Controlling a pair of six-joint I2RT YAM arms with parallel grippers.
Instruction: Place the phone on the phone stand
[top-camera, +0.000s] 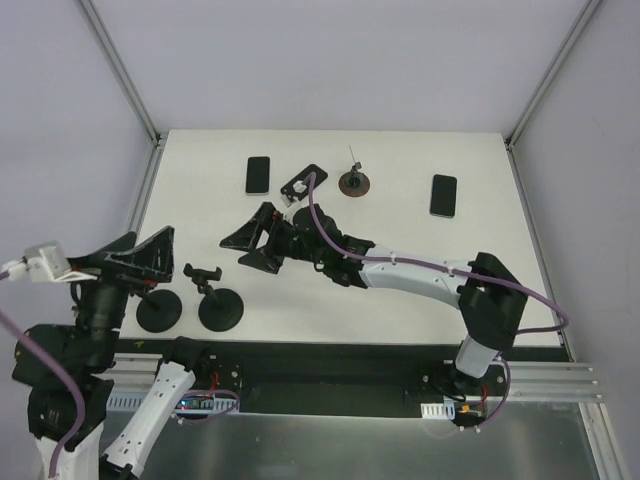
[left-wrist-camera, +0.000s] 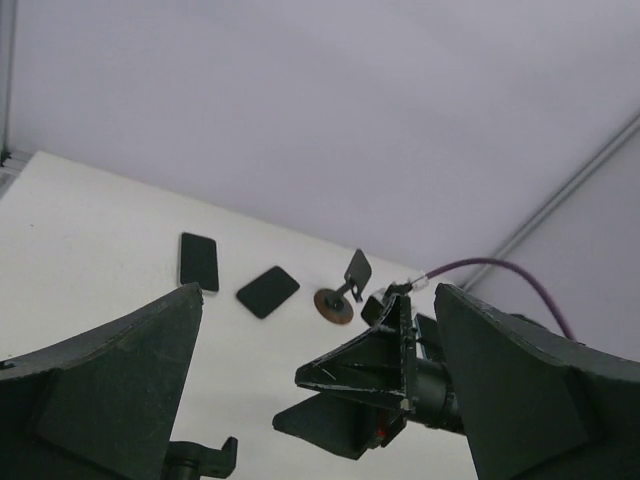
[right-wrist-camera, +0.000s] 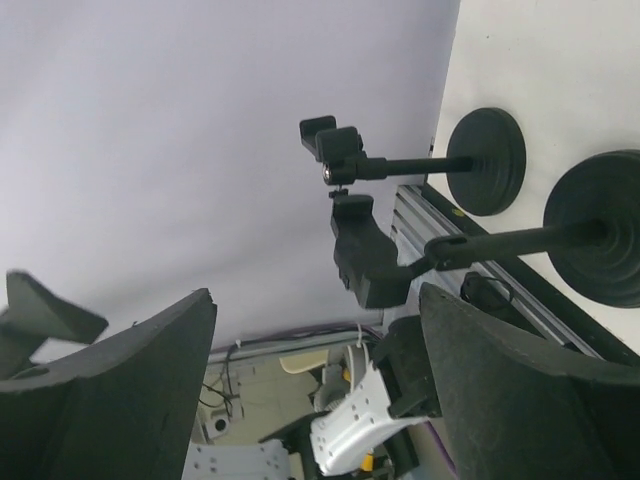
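The left end effector (top-camera: 140, 260) hangs over the near left part of the white desk (top-camera: 420, 150), its black fingers (left-wrist-camera: 110, 390) spread wide with nothing between them. Just below it and slightly to its right are two black phone stands on round bases. The first stand (top-camera: 160, 312) is close under its fingertips and the second stand (top-camera: 220, 310) is just beside that one. Each is upright with an empty clamp at the top. Farther ahead of the left end effector, the right end effector (top-camera: 245, 248) reaches in over the middle of the desk, turned on its side. Its jaws are likewise wide apart and grip nothing, and the two stands lie well in front of its fingertips. Beyond the right end effector, toward the far edge, a black rectangular phone (top-camera: 259, 175) lies flat on the desk. Just beside the phone is a dark flat slab (top-camera: 303, 183) set at an angle. Next to the slab is a small stand with a brown disc base (top-camera: 354, 182) and a thin stalk. Farthest from both end effectors, a second black phone (top-camera: 443, 195) lies flat toward the far right side, well apart from the rest.
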